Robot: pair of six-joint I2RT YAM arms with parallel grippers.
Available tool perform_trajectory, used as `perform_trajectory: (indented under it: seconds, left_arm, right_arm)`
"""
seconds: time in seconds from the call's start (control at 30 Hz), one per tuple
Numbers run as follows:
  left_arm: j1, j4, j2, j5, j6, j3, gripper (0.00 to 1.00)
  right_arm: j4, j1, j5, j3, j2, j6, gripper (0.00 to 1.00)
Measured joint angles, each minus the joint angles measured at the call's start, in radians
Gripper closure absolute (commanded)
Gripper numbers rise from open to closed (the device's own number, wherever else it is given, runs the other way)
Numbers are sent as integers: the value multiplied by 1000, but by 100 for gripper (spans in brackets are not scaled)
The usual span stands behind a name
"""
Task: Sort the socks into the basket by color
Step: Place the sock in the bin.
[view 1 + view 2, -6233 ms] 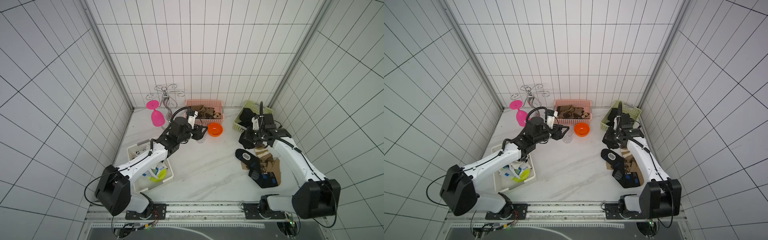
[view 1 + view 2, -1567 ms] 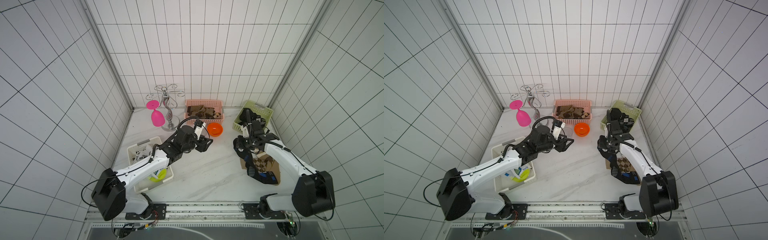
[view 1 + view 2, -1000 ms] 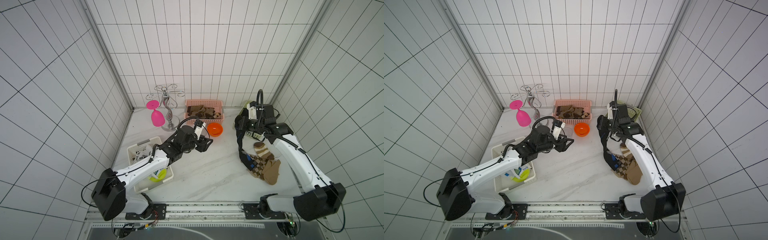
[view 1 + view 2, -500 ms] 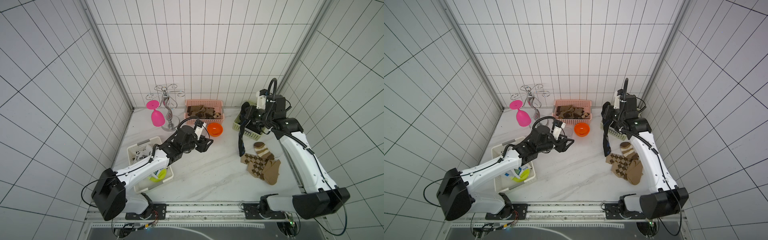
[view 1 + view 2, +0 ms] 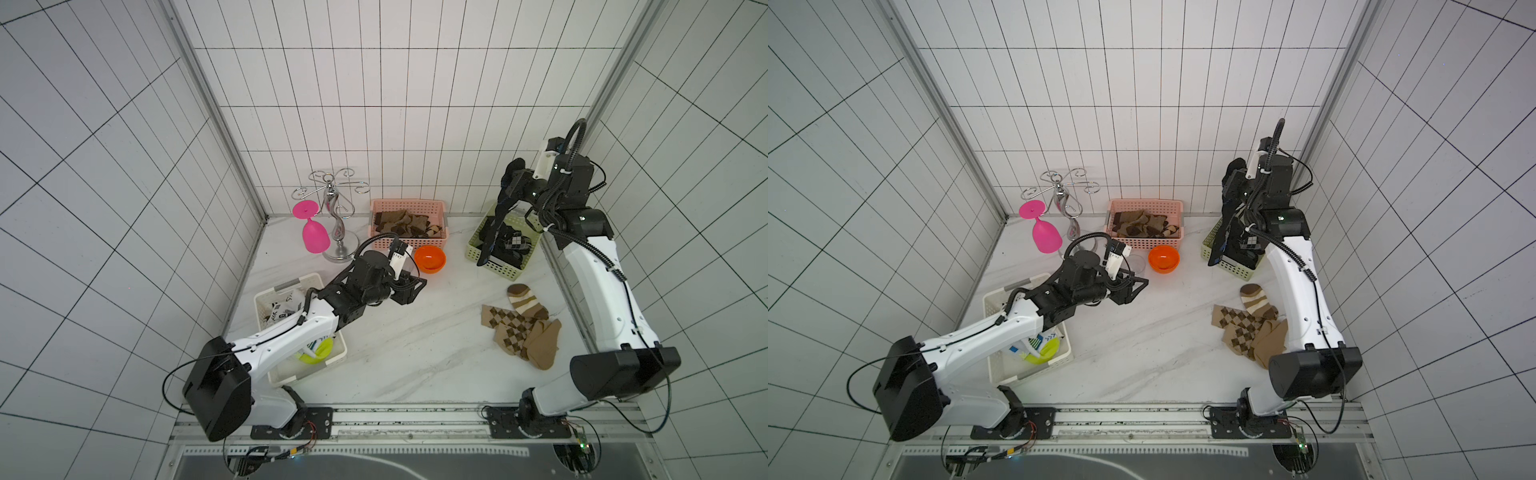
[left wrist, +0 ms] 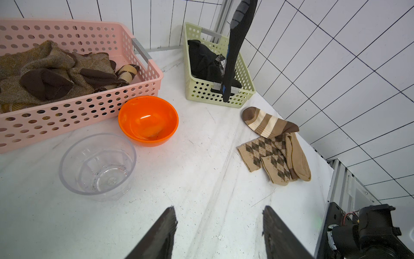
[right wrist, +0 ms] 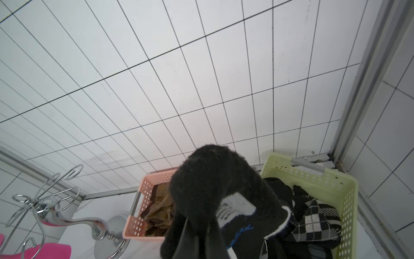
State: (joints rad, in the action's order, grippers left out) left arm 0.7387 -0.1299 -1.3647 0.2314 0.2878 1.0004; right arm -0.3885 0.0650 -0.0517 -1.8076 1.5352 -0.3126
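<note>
My right gripper (image 5: 513,179) is raised high at the back right, shut on a long black sock (image 5: 489,239) that hangs over the green basket (image 5: 503,271) of black socks. In the right wrist view the black sock (image 7: 208,179) drapes over the shut gripper (image 7: 199,235). Brown argyle and striped socks (image 5: 521,328) lie on the table by the right arm. The pink basket (image 5: 409,204) holds brown socks, and the white basket (image 5: 291,376) holds white ones. My left gripper (image 6: 218,212) hovers open and empty over the middle of the table.
An orange bowl (image 5: 430,258) and a clear bowl (image 6: 97,164) stand in front of the pink basket. A pink glass (image 5: 313,235) and a chrome rack (image 5: 337,216) stand at the back left. Tiled walls close in both sides.
My right arm has lifted the black sock off the table pile and carried it up and back over the green basket. The left arm has shifted a little toward the front and right.
</note>
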Motion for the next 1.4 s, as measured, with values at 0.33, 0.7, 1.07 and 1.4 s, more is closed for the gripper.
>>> perform_trajectory:
  seconds: [0.33, 0.7, 1.07, 1.4]
  left_arm:
    - [0, -7, -26, 0, 0, 17, 38]
    - [0, -10, -54, 0, 2, 30, 38]
    - [0, -10, -73, 2, 3, 46, 38]
    - [0, -19, -93, 2, 3, 60, 38]
  right_arm:
    - [66, -56, 27, -34, 53, 7, 100]
    - [119, -82, 35, -6, 64, 3, 100]
    - [221, -85, 118, 157, 73, 3, 100]
    - [305, -85, 192, 267, 125, 15, 100]
